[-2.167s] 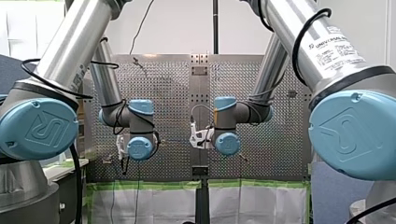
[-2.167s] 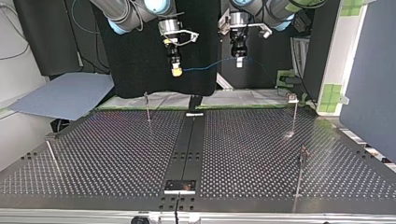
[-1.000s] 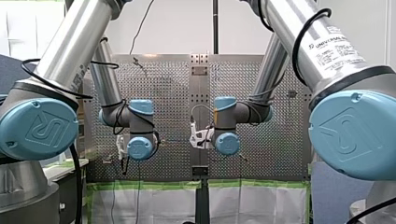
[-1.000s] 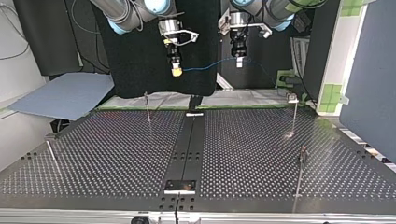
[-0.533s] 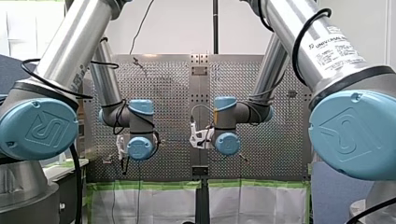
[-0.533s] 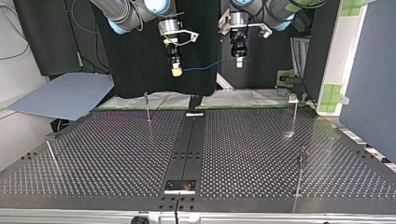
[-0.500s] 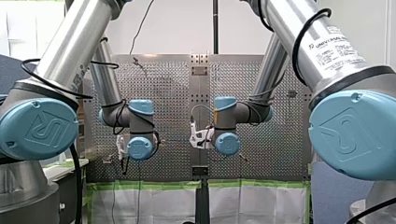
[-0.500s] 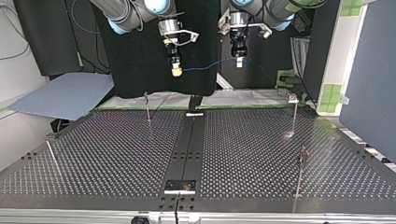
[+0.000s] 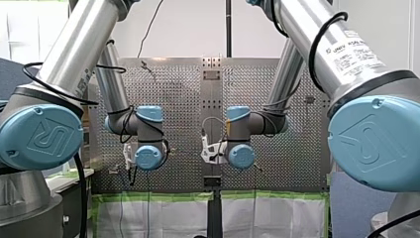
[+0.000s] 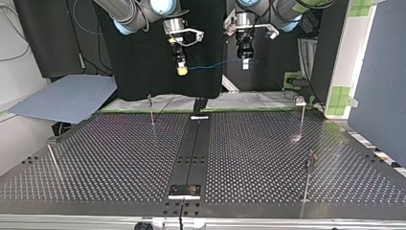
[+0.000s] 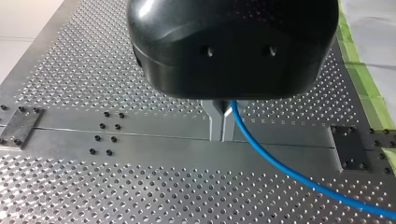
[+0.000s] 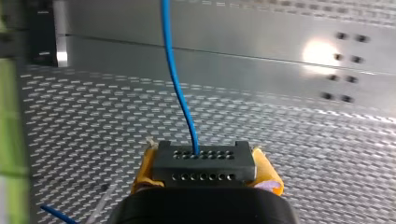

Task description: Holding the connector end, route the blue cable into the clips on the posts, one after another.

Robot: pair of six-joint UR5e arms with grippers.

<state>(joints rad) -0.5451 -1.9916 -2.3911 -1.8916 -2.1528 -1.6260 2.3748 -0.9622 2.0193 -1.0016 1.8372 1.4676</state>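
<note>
Cable aloft, no post threaded yet.
The blue cable [image 10: 215, 64] spans the air at the top view's 12 o'clock, well above the bench [image 10: 119, 158]. My right arm's fingers [image 12: 268, 176] pinch its black connector [image 12: 204, 161]. My left arm's fingers [image 11: 215, 122] are pressed together on the cable further along. The posts [image 10: 151, 109] at 11, 1, 4 and 8 o'clock look bare, so I judge that all the routing is still to do.

Dull silver metal surface [image 11: 70, 186], perforated, with soft glare. Smooth, glossy blue cable [image 11: 280, 167]. Matt black plastic connector [image 12: 204, 163]. My left claw [image 11: 222, 127]: satin black plastic shell, grey metal fingers [image 11: 214, 122].
</note>
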